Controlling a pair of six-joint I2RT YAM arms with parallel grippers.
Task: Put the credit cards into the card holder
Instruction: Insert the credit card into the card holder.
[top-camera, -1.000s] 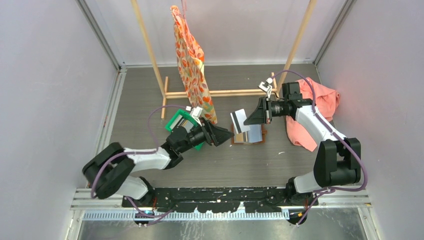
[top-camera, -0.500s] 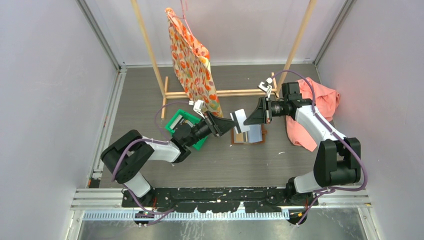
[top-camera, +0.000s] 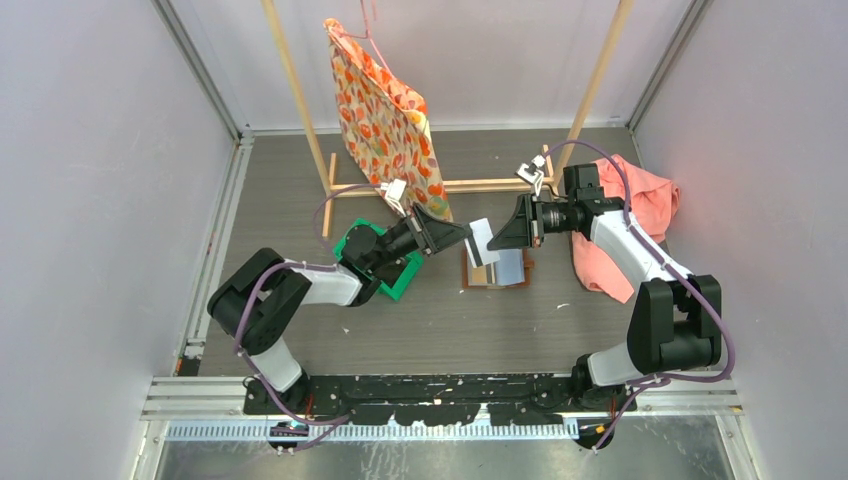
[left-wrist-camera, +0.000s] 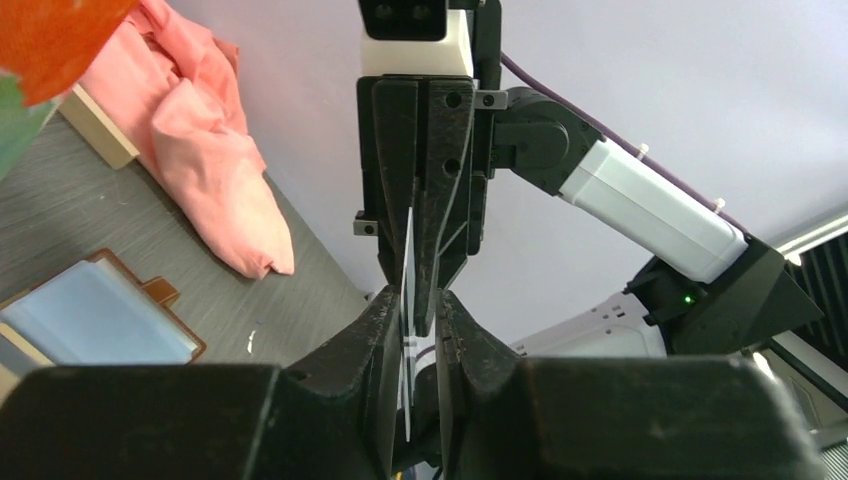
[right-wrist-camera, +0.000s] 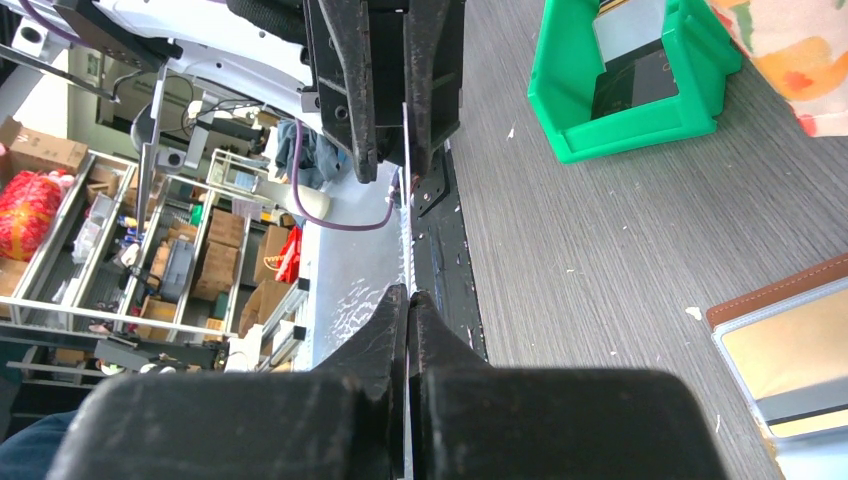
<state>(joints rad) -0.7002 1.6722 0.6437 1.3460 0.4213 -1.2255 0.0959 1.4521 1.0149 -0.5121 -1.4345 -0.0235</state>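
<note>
A silvery grey credit card (top-camera: 481, 241) hangs edge-on in the air above the open brown card holder (top-camera: 497, 271). My right gripper (top-camera: 493, 240) is shut on the card's right end; its pads (right-wrist-camera: 392, 312) pinch the thin edge. My left gripper (top-camera: 466, 238) has come in from the left, and its jaws stand narrowly apart round the card's other end (left-wrist-camera: 408, 262). The card lies against one left finger (left-wrist-camera: 385, 330), with a gap to the other. The card holder (left-wrist-camera: 95, 318) shows a light blue card in a pocket. More cards lie in the green bin (right-wrist-camera: 640, 128).
A wooden rack (top-camera: 440, 186) stands behind, with an orange patterned cloth (top-camera: 385, 115) hanging close over my left arm. A pink cloth (top-camera: 645, 210) is heaped by the right arm. The green bin (top-camera: 404, 281) sits under my left wrist.
My left arm has swung up and right to the held card and its jaws have narrowed round it. The hanging cloth has turned a little. The right arm has not moved.
</note>
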